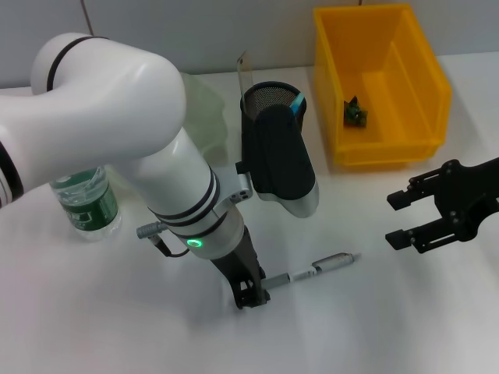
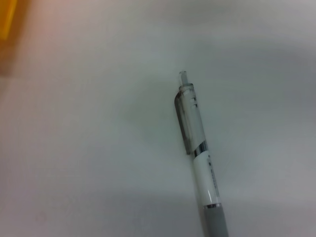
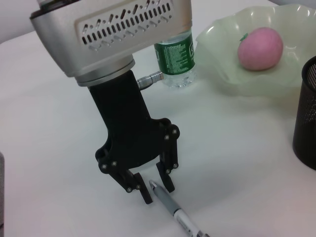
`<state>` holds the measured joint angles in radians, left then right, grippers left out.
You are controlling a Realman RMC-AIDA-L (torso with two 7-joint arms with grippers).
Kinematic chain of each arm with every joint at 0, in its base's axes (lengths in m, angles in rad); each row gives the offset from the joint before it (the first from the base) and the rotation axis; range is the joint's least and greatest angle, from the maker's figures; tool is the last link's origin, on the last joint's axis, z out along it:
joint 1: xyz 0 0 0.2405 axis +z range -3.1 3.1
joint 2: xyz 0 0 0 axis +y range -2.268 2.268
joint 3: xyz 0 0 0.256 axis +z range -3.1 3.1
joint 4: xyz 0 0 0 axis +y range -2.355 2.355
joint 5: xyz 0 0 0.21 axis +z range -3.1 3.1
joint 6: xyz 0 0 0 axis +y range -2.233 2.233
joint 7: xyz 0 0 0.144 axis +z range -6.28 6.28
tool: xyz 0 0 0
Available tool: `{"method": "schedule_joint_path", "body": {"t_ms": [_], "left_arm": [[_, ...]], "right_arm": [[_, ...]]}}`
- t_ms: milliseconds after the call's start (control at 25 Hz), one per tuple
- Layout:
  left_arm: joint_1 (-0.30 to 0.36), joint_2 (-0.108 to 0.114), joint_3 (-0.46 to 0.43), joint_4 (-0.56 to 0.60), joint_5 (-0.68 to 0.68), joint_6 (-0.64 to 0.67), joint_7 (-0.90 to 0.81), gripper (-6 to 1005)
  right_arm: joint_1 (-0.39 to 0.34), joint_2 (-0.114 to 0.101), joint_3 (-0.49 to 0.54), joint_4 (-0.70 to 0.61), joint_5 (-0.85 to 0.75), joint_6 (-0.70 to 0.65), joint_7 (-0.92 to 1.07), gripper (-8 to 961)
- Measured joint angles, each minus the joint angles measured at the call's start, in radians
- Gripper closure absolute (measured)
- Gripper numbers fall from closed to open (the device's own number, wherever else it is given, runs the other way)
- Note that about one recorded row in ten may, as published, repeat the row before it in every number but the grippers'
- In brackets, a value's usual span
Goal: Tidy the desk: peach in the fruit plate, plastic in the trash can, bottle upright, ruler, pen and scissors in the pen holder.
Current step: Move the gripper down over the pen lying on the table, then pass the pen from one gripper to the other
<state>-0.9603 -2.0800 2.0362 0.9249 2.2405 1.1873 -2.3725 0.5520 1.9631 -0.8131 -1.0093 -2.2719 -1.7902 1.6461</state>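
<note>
A white and grey pen (image 1: 316, 270) lies flat on the white desk; it also shows in the left wrist view (image 2: 197, 158) and the right wrist view (image 3: 180, 215). My left gripper (image 1: 249, 294) is down at the desk with its fingers (image 3: 168, 181) open on either side of the pen's end. The black mesh pen holder (image 1: 273, 97) stands behind it with a clear ruler (image 1: 242, 70) and a blue-handled item inside. A pink peach (image 3: 260, 48) lies in the pale green fruit plate (image 3: 222, 64). The bottle (image 1: 86, 199) stands upright. My right gripper (image 1: 394, 220) hovers open and empty at the right.
A yellow bin (image 1: 382, 86) stands at the back right with a small green and dark scrap (image 1: 355, 115) inside. My left arm's bulk covers much of the desk's left side and part of the plate. Bare desk lies between the pen and my right gripper.
</note>
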Motion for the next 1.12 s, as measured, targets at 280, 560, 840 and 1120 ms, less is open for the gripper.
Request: {"method": "schedule_joint_path", "body": {"t_ms": [280,560,840,1120], "left_arm": [[0.000,0.000,0.000,0.000,0.000,-0.004,0.006,709],[0.002,0.000,0.038,0.001,0.000,-0.031,0.007,723],[0.004,0.000,0.030,0.018,0.010,-0.025,-0.011,867],[0.100,0.005,-0.151,0.111,0.007,0.055,-0.002,864]], "right_arm": [[0.002,0.002,0.000,0.000,0.000,0.000,0.001,285],[0.002,0.002,0.001,0.000,0.000,0.000,0.001,287],[0.002,0.002,0.006,-0.002,0.000,-0.001,0.005,290],[-0.001,0.007,0.079,-0.046,0.019,-0.042,0.015,293]]}}
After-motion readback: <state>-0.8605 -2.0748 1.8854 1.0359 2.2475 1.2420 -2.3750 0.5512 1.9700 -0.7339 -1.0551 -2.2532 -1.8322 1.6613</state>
